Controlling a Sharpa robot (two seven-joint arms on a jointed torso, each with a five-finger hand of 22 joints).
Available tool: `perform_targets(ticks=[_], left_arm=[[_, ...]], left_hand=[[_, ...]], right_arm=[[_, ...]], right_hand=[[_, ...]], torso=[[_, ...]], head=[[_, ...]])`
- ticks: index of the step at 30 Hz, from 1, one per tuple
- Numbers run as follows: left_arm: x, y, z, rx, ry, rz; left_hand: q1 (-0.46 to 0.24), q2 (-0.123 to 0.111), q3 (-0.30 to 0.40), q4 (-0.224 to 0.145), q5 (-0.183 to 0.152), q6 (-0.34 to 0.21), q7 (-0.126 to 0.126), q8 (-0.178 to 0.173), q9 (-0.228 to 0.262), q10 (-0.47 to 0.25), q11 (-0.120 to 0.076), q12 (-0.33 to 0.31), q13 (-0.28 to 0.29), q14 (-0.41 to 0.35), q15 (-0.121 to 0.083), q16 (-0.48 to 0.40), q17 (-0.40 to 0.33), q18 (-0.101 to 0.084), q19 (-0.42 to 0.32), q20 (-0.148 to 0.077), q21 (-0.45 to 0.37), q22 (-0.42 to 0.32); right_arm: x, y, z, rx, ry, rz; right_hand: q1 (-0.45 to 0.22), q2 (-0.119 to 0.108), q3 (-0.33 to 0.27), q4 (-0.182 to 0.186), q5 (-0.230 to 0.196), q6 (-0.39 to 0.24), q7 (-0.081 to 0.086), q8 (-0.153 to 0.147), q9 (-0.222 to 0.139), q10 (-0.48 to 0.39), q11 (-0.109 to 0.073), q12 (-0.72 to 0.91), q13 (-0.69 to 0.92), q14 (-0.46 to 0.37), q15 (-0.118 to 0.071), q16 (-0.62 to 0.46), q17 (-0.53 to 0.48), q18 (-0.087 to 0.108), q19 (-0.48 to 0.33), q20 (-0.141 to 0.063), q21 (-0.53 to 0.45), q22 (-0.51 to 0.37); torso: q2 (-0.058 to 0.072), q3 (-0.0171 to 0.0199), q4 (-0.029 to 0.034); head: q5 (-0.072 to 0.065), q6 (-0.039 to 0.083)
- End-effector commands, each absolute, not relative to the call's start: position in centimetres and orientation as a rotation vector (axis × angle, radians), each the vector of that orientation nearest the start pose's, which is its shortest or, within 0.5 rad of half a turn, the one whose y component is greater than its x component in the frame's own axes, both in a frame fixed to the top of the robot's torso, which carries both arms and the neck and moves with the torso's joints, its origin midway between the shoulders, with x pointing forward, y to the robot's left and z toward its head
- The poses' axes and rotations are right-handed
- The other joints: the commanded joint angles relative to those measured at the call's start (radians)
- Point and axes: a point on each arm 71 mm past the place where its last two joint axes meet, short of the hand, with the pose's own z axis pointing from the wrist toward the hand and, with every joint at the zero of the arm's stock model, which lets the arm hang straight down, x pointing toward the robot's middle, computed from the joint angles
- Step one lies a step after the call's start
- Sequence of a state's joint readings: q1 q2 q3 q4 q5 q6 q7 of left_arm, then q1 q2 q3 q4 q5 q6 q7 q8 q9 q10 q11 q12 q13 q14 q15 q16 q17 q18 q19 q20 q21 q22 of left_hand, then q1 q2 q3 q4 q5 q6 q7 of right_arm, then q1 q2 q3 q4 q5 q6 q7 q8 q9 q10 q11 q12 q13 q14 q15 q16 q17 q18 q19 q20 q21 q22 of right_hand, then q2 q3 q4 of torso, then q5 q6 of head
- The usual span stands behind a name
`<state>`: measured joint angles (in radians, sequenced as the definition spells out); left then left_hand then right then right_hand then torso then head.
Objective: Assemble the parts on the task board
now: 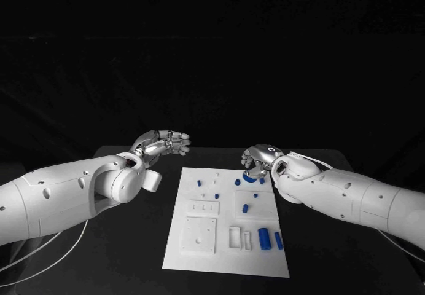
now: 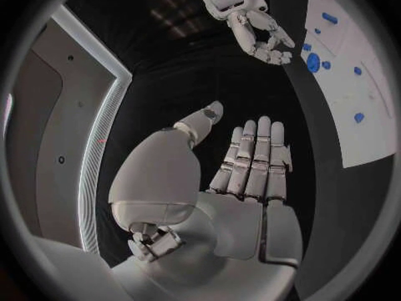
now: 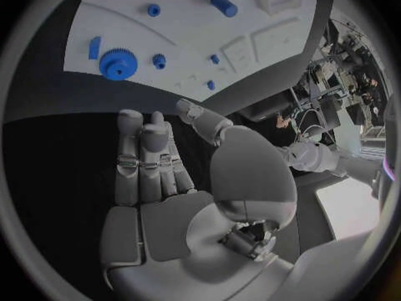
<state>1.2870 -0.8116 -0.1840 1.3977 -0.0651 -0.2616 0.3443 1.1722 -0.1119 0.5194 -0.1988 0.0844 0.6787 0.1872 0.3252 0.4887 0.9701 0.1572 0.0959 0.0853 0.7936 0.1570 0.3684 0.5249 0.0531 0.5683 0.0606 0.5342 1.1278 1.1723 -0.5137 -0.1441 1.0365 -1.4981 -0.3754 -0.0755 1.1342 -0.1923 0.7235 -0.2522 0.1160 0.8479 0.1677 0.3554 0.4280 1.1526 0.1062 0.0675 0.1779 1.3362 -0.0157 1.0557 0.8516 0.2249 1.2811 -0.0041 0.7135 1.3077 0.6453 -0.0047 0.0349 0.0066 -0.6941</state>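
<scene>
**Reach for the big gear, nothing gripped yet**

Start from the task board (image 1: 226, 246): it lies flat in the middle of the black table (image 1: 328, 258), between the two arms. The blue parts are spread over it. At its far right corner sits a large gear (image 3: 117, 63), with a small gear (image 3: 159, 61) just beside it and a flat blue piece (image 3: 93, 47) on its other side. In the head view you can count about nine blue pieces in all, including two upright-lying cylinders (image 1: 264, 238) near the front right; some are too small to tell apart, so treat that count as rough. You also have several white raised fixtures (image 1: 200, 235) on the board's left half.

Your right hand (image 1: 258, 161) hovers over the far right corner, just above the large gear; its fingers are partly curled and close together in the wrist view, holding nothing. Your left hand (image 1: 164, 144) hangs off the board's far left corner, fingers straight and apart, also empty.

You look to be at the pick-up step, with no part seated by hand yet. Next, you would need to lower the right hand and close its fingers round the large gear's rim without knocking the small gear beside it
</scene>
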Motion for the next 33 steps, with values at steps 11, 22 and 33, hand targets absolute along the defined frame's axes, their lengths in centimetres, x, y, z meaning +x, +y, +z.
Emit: perform_targets(ticks=[11,22,33], left_arm=[[50.5,22.37,-19.28,-1.008,1.551,-1.441],[50.39,22.17,-19.06,-1.004,1.552,-1.449],[50.29,22.02,-18.7,-0.997,1.551,-1.458]], left_hand=[[-0.014,0.001,0.003,-0.009,-0.008,-0.01,0.006,-0.004,-0.001,-0.005,0.006,-0.007,-0.003,-0.004,0.008,-0.009,-0.001,-0.005,-0.009,0.003,0.004,-0.002],[-0.015,0.001,0.004,-0.011,-0.008,-0.01,0.005,-0.005,-0.001,-0.006,0.005,-0.009,-0.003,-0.005,0.008,-0.01,-0.001,-0.004,-0.01,0.003,0.005,-0.002],[-0.016,0.001,0.005,-0.013,-0.009,-0.01,0.005,-0.005,-0.001,-0.005,0.005,-0.01,-0.003,-0.005,0.008,-0.01,-0.001,-0.004,-0.011,0.004,0.005,-0.002]], right_arm=[[54.34,-16.42,-26.36,-0.268,1.691,0.389],[54.34,-16.27,-26.5,-0.28,1.68,0.37],[54.44,-16.21,-26.54,-0.288,1.675,0.354]], right_hand=[[0.001,-0.038,0.019,0.025,-0.038,-0.01,0.004,-0.015,-0.005,-0.064,0.021,-0.005,-0.017,-0.008,0.027,0.016,-0.017,0.037,0.016,-0.03,0.009,0.021],[0.01,-0.038,0.027,0.032,-0.05,0.005,0.002,-0.01,-0.004,-0.046,0.013,0.006,-0.016,-0.01,0.02,0.025,-0.024,0.037,0.016,-0.03,0.013,0.021],[0.013,-0.039,0.033,0.035,-0.056,0.015,0.003,-0.007,-0.004,-0.033,0.008,0.009,-0.013,-0.011,0.015,0.03,-0.03,0.037,0.017,-0.031,0.017,0.022]], torso=[[0.032,0.0004,0.013],[0.052,-0.0008,0.0176],[0.07,-0.0013,0.02]], head=[[0.0,0.018],[0.0,0.025],[-0.001,0.032]])
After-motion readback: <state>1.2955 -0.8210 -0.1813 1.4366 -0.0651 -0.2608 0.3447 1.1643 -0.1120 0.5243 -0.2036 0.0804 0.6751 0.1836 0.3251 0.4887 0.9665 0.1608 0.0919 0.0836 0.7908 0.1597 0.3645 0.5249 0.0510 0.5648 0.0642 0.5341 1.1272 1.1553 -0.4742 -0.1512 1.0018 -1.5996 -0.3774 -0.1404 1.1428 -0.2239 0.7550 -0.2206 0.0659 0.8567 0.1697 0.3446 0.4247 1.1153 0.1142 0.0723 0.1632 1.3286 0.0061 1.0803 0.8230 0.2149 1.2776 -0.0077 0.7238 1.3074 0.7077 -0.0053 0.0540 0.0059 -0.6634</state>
